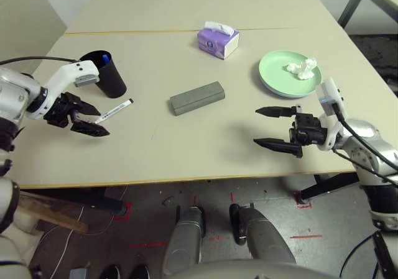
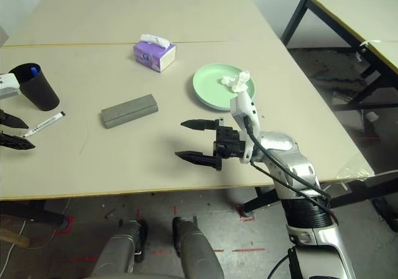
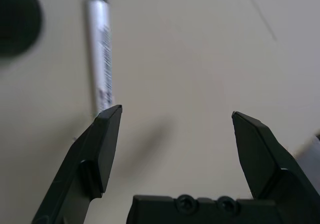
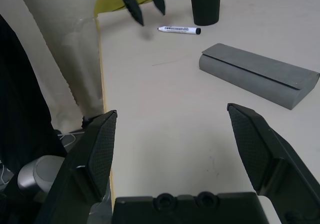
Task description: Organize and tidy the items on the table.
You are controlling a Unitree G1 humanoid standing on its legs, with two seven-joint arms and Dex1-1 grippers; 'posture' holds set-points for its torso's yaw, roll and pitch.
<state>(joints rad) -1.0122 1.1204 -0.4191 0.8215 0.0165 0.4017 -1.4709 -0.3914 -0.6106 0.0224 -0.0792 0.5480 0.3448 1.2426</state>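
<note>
Black-capped marker [image 1: 115, 111] just beside left gripper [image 1: 93, 120].

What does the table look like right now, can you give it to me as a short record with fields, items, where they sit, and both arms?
cup: black cup at the table's left, blue-capped marker standing inside
loose marker: black-capped marker lying flat beside the cup
case: grey glasses case mid-table, closed
plate: green plate at right, crumpled tissue on it
tissue box: purple tissue box behind the case
left gripper: jaws open, over the loose marker's end
right gripper: jaws open, empty
</note>
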